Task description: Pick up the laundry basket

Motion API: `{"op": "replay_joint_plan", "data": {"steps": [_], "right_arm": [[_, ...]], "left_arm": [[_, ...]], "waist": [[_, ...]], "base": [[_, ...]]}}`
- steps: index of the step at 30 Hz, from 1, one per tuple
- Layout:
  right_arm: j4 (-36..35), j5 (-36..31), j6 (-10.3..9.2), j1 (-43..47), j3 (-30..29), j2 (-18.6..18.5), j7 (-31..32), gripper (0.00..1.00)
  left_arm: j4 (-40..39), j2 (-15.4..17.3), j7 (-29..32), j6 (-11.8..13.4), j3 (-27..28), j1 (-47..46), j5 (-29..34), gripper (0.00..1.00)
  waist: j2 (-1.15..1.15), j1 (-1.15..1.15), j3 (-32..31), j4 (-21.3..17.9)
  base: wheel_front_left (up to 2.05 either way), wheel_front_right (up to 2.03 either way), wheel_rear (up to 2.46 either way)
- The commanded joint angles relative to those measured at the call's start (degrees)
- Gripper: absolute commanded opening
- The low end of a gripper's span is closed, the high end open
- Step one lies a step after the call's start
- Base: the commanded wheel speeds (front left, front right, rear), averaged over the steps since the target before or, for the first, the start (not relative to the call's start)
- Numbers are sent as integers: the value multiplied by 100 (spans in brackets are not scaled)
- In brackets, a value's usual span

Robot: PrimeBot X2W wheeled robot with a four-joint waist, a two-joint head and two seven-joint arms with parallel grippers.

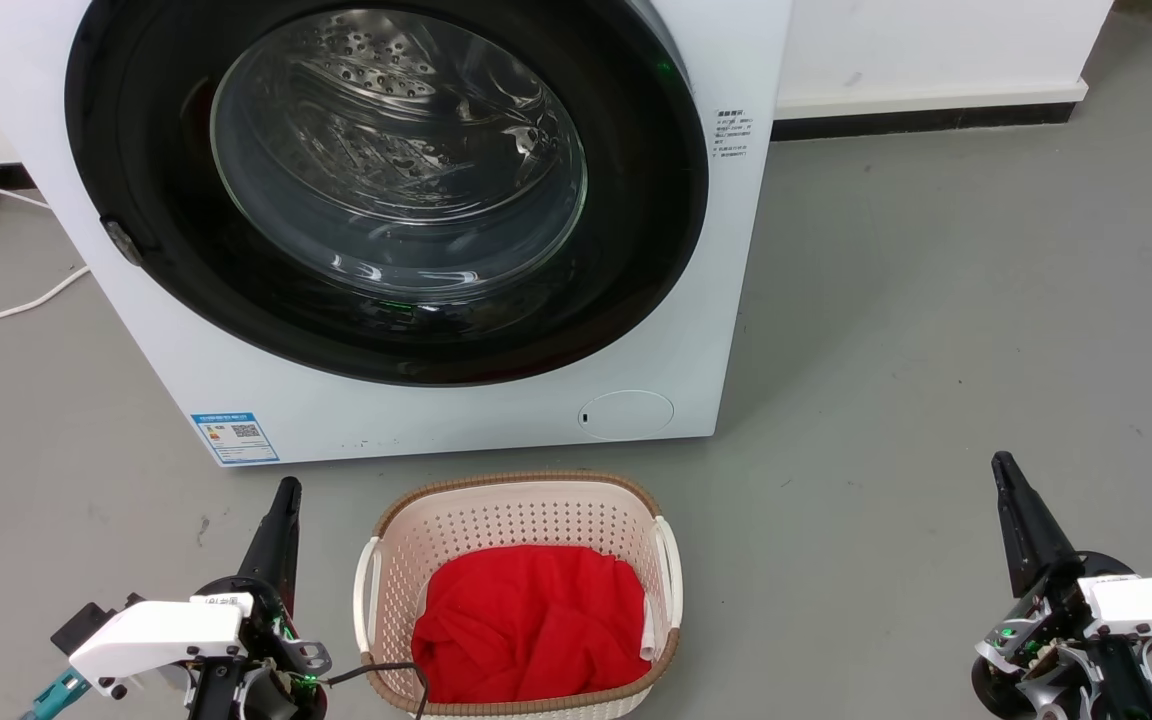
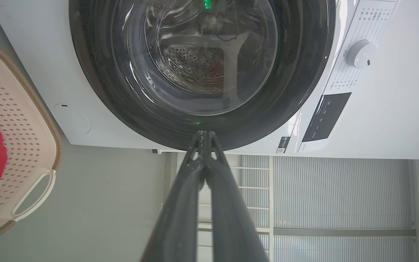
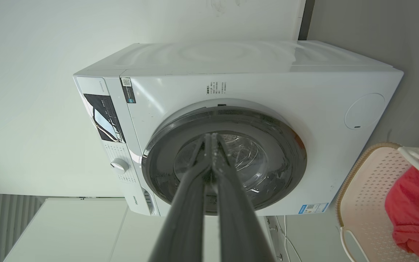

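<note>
Low in the middle of the head view, the laundry basket [image 1: 516, 520] stands on the grey floor [image 1: 936, 350], holding a red cloth [image 1: 531, 620], just before the washing machine [image 1: 436, 425]. At lower left the left tool [image 1: 288, 487] is near the basket, its fingers pressed together. At lower right the right tool [image 1: 1002, 462], also closed, is well apart. A black cable [image 1: 391, 668] crosses the basket's near rim.

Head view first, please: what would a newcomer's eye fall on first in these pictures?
The washer looms at the upper left, its big dark round door showing the steel drum. Next comes the red cloth in the cream basket on the floor just before the washer. The left gripper and right gripper, both shut, flank the basket, touching nothing.
</note>
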Motion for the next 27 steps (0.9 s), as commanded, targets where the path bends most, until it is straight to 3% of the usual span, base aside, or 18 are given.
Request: {"op": "replay_joint_plan", "data": {"steps": [1,22,23,27], "right_arm": [[4,-27,0,-61,-8,12,11,0],[4,-29,0,-61,-9,13,12,0],[1,0,0,0,-2,1,0,100],[111,-26,0,109,18,15,-44,100]], "left_arm": [[3,18,14,-21,11,-51,-3,0],[3,18,14,-21,10,-51,-3,0],[0,0,0,0,0,0,-1,100],[94,-20,-46,6,-39,100,13,100]], "waist": [[0,0,0,0],[0,0,0,0],[0,0,0,0],[0,0,2,0]], "base": [[0,0,0],[0,0,0],[0,0,0],[0,0,0]]}}
